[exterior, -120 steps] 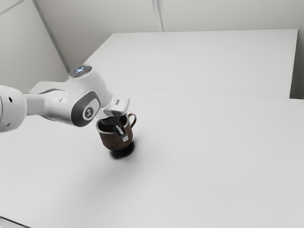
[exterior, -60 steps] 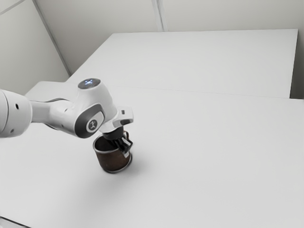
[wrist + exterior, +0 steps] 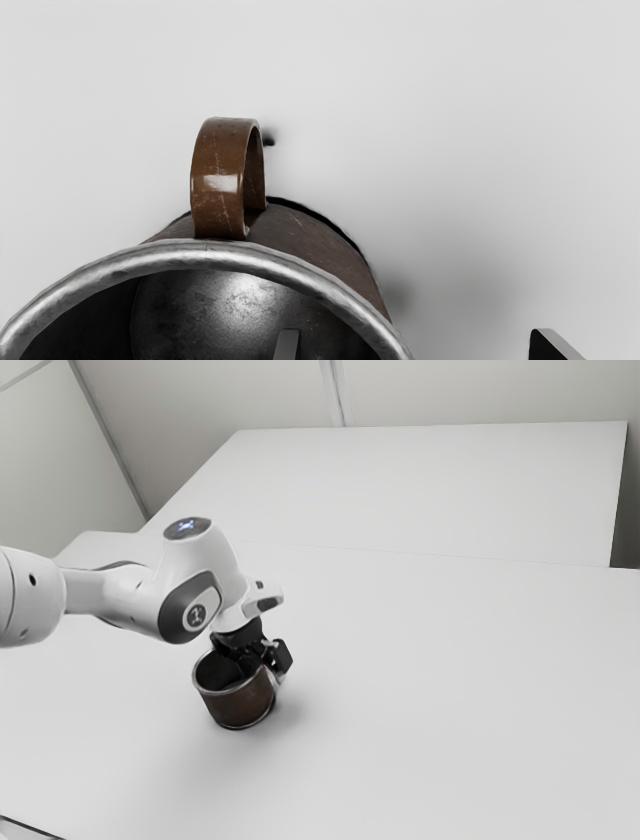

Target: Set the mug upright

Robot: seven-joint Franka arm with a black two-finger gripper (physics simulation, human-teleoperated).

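Observation:
The brown mug [image 3: 238,707] with a metal rim stands on its base on the table, its mouth facing up. My gripper [image 3: 264,661] is at the mug's far rim, its fingers spread apart. In the wrist view, the open gripper [image 3: 419,345] has one finger inside the mug [image 3: 320,237] and the other outside, away from the wall. The brown handle [image 3: 217,175] sticks out from the mug's side; in the exterior view the gripper hides it.
The white tabletop [image 3: 450,700] extends around the mug. Behind it, a second white surface [image 3: 430,490] lies toward the back wall. The arm reaches in from the exterior view's left.
The mug came down from above the table to rest on it, moving slightly toward the exterior view's near side. My hand lowered with it, and the fingers have since spread away from its wall.

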